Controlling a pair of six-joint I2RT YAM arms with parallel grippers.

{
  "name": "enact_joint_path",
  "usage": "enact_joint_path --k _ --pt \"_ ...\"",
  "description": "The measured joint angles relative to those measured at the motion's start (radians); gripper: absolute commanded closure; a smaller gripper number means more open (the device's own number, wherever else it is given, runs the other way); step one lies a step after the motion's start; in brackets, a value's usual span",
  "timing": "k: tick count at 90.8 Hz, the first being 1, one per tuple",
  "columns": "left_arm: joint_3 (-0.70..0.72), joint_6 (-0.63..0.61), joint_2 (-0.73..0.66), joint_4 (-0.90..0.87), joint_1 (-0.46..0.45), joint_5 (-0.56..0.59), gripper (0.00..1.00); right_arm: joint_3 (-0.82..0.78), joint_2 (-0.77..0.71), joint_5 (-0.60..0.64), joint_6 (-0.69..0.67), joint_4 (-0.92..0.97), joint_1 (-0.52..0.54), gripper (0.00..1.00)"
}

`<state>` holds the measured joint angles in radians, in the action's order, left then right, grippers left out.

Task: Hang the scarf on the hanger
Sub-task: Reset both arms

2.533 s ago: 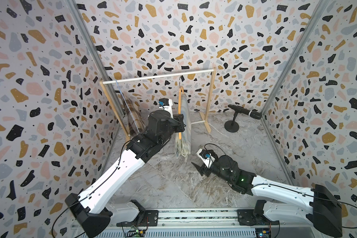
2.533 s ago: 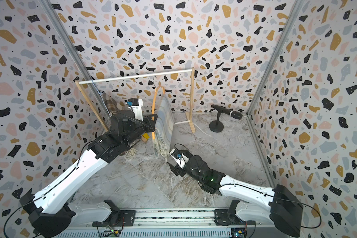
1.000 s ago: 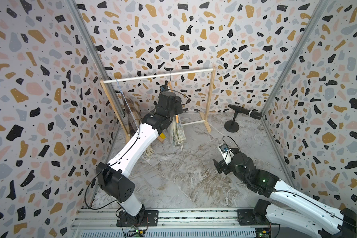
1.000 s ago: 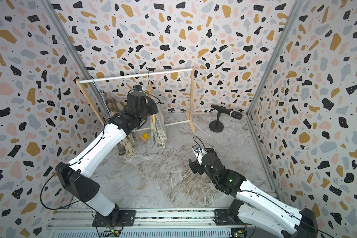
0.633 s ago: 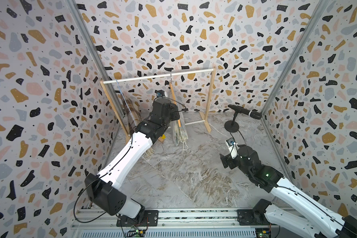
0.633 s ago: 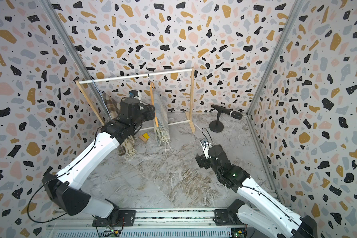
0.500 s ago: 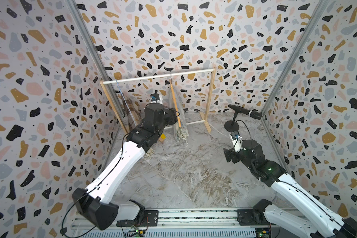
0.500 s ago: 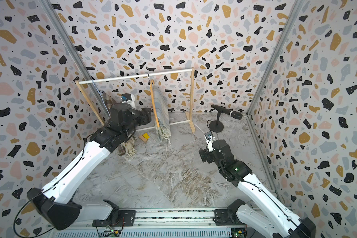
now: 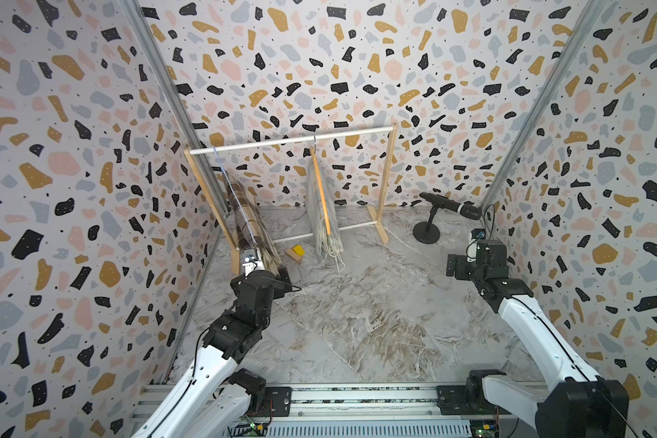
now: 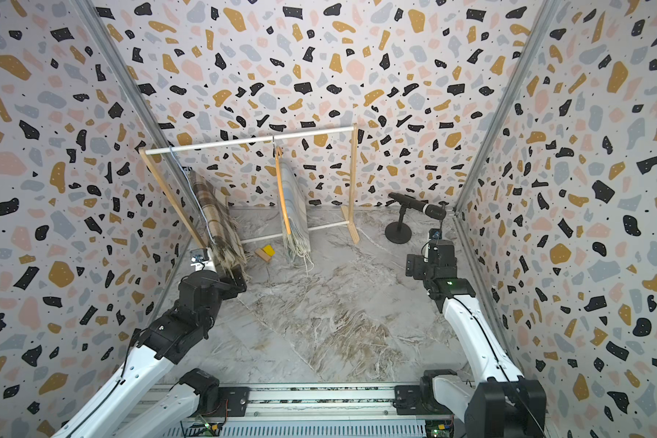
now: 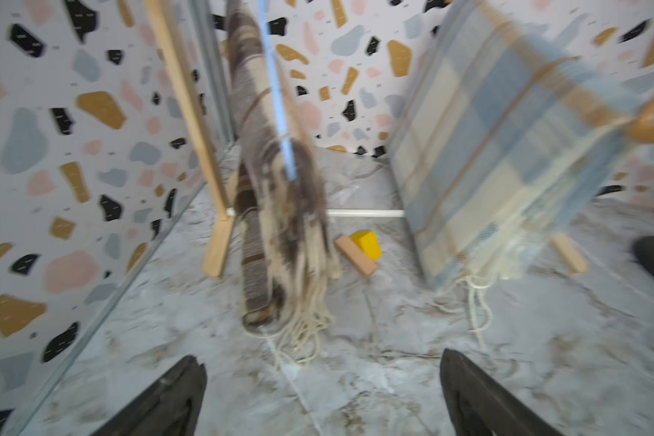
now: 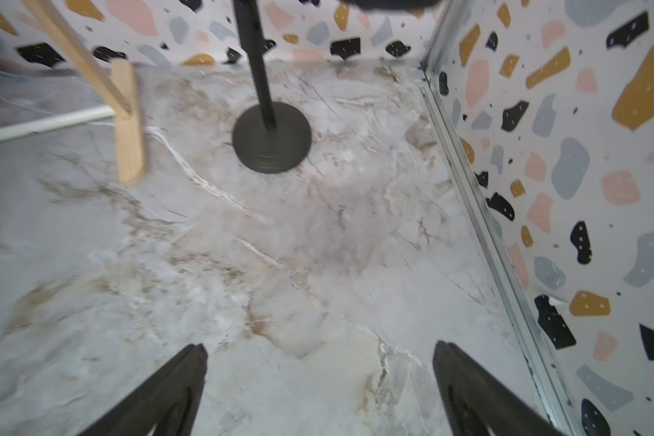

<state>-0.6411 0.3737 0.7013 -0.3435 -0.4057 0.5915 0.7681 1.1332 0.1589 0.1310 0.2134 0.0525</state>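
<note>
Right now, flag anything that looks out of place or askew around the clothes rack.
A yellow block and a wooden block lie on the floor under the rack, between the brown plaid scarf and the blue plaid scarf. Both scarves' fringes seem to trail on the floor. Nothing else stands out.

I see a black microphone [image 9: 450,206] on its stand. A yellow block [image 9: 299,250] sits just beside a wooden block [image 9: 291,255].
</note>
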Motion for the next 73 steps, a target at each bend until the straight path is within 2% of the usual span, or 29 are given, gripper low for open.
enact_joint_path --k 14,28,47,56,73 --pt "0.062 -0.046 0.026 0.056 0.046 0.148 0.00 -0.225 0.085 0.043 0.006 -0.256 -0.026 0.01" --pt "0.115 -0.084 0.069 0.188 0.106 0.204 0.00 -0.371 0.184 0.046 -0.009 -0.511 -0.031 0.01" --pt "0.207 -0.120 0.125 0.366 0.223 0.171 0.00 -0.449 0.239 0.002 -0.069 -0.882 -0.039 0.01" --pt "0.216 -0.131 0.187 0.447 0.256 0.150 0.00 -0.505 0.341 -0.017 -0.084 -1.098 -0.043 0.01" --pt "0.235 -0.187 0.396 0.652 0.260 0.064 0.00 -0.475 0.385 -0.051 -0.095 -1.098 -0.049 0.01"
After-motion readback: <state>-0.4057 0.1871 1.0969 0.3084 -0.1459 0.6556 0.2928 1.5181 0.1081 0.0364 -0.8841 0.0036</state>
